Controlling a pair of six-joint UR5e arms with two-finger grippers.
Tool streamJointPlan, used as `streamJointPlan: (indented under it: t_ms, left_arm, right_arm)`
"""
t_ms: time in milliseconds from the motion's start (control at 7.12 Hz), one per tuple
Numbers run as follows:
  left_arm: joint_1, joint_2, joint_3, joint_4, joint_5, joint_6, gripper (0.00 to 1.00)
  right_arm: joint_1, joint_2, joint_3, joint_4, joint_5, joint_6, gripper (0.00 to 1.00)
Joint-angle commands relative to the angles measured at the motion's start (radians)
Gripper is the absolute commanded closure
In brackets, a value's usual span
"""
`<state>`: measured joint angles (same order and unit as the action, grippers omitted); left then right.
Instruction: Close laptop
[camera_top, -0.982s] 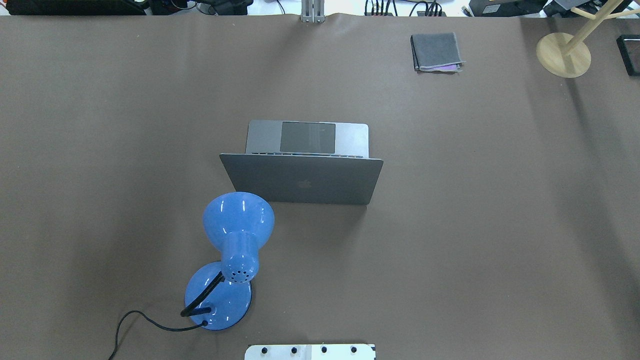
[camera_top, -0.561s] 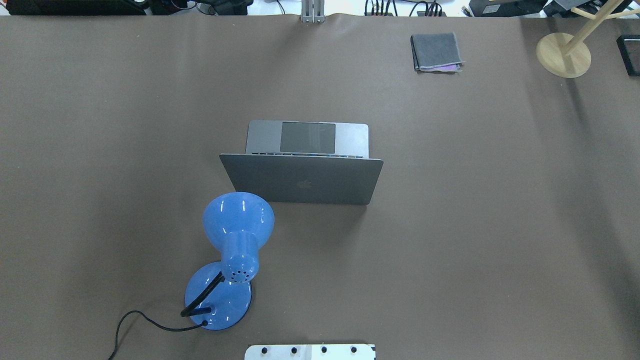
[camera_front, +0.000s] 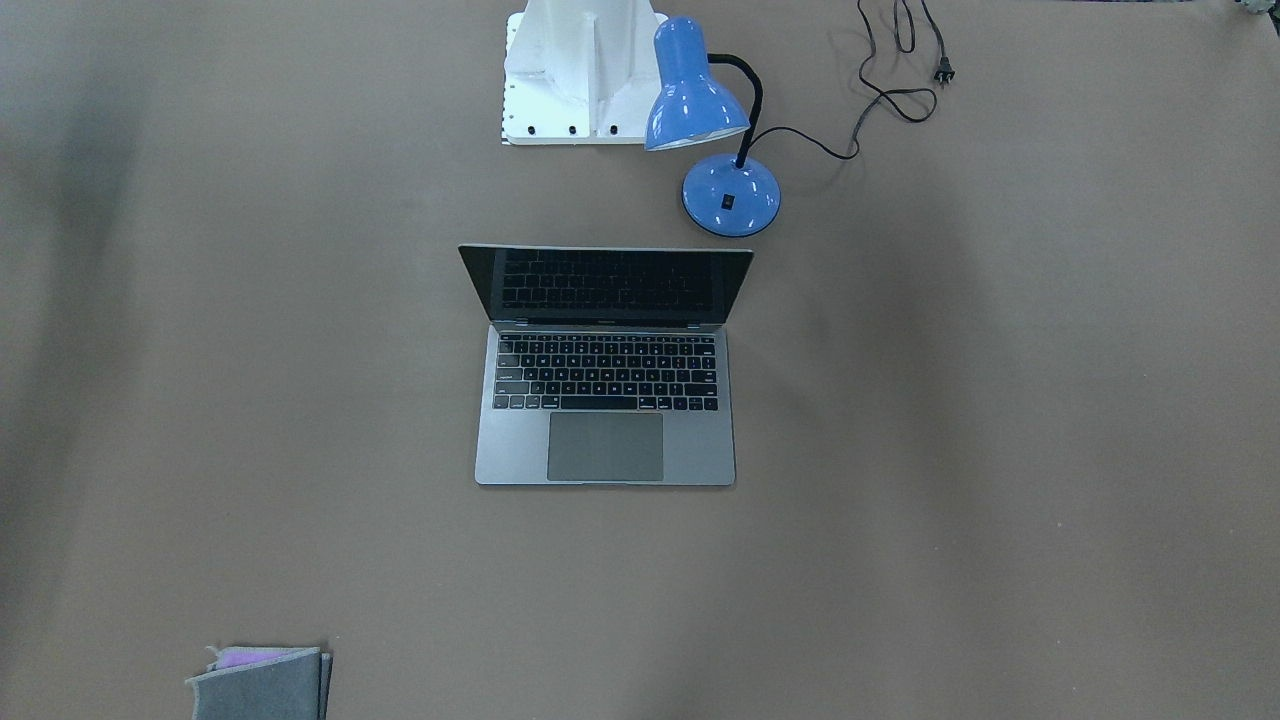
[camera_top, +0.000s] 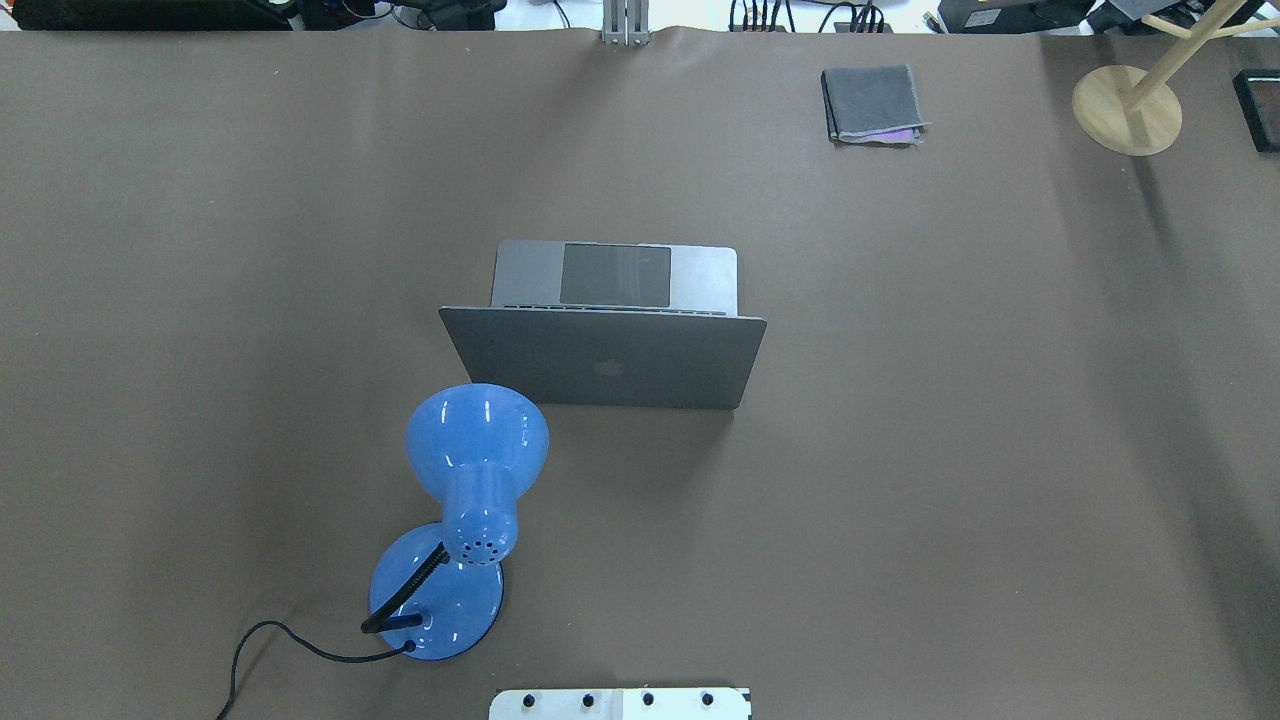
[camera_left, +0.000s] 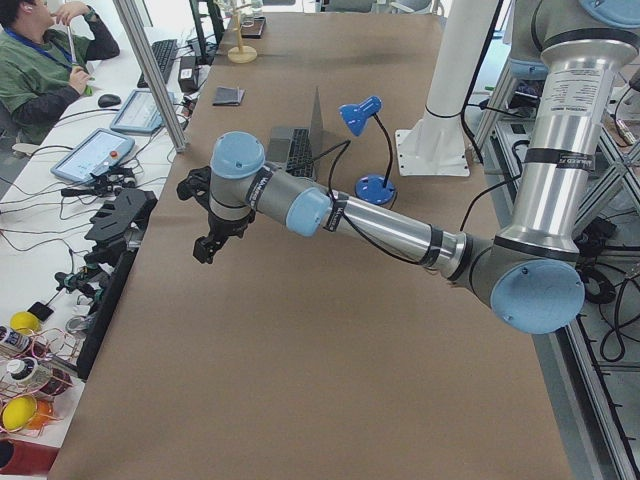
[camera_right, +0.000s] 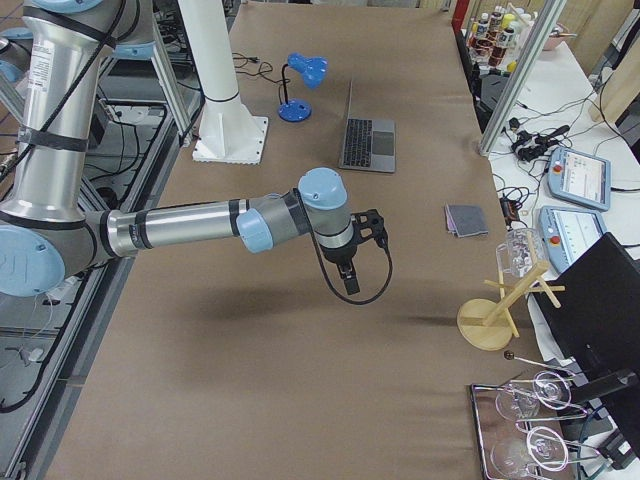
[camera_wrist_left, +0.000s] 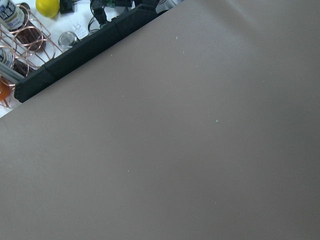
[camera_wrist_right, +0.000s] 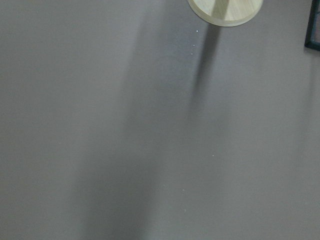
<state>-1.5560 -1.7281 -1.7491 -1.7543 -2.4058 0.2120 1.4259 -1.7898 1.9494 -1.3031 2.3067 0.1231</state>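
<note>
The space-grey laptop (camera_top: 605, 365) stands open at the middle of the table, its lid upright and its back toward the robot. The front-facing view shows its black keyboard, trackpad and dark screen (camera_front: 605, 400). It also shows in the left view (camera_left: 300, 140) and the right view (camera_right: 368, 140). My left gripper (camera_left: 205, 245) hangs over the table far to the laptop's left. My right gripper (camera_right: 350, 283) hangs far to its right. Both show only in the side views, and both are open.
A blue desk lamp (camera_top: 475, 470) with a black cord stands just behind the laptop's lid on the robot's left side. A folded grey cloth lies at the far right. A wooden stand (camera_top: 1127, 108) is at the far right corner. The robot base (camera_top: 620, 703) is at the near edge.
</note>
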Motion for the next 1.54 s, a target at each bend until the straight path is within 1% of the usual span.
streamJointPlan:
  t_ms: [0,140,281,421,561,702,842,982,1123,1263,1404]
  left_arm:
    - [0.049,-0.008,-0.009,-0.109,-0.152,-0.177,0.03]
    - [0.109,-0.008,-0.010,-0.219,-0.186,-0.362,0.03]
    - [0.182,0.001,-0.009,-0.385,-0.187,-0.595,0.02]
    - [0.248,-0.005,-0.010,-0.490,-0.184,-0.791,0.02]
    - [0.322,-0.008,-0.051,-0.499,-0.167,-0.894,0.02]
    - [0.374,-0.010,-0.088,-0.496,-0.162,-0.986,0.02]
    - [0.455,-0.013,-0.128,-0.495,-0.155,-1.096,0.02]
    - [0.520,-0.018,-0.148,-0.494,-0.091,-1.112,0.02]
    - [0.569,-0.019,-0.165,-0.493,-0.046,-1.140,0.02]
    - [0.603,-0.037,-0.179,-0.493,-0.043,-1.192,0.03]
    - [0.626,-0.044,-0.187,-0.493,-0.042,-1.230,0.31]
  right_arm:
    - [-0.010,0.015,0.005,0.040,0.167,0.111,0.00]
    - [-0.046,0.017,0.009,0.129,0.178,0.245,0.00]
    - [-0.108,0.020,0.020,0.224,0.175,0.415,0.02]
    - [-0.160,0.021,0.037,0.325,0.172,0.575,0.02]
    - [-0.229,0.020,0.095,0.341,0.134,0.702,0.04]
    - [-0.324,0.015,0.152,0.340,0.025,0.818,0.04]
    - [-0.420,0.012,0.192,0.337,-0.066,0.914,0.04]
    - [-0.488,0.009,0.222,0.329,-0.107,0.996,0.07]
    - [-0.540,0.009,0.249,0.329,-0.116,1.065,0.13]
    - [-0.585,0.009,0.284,0.329,-0.118,1.146,0.24]
    - [-0.626,0.010,0.317,0.329,-0.118,1.206,0.43]
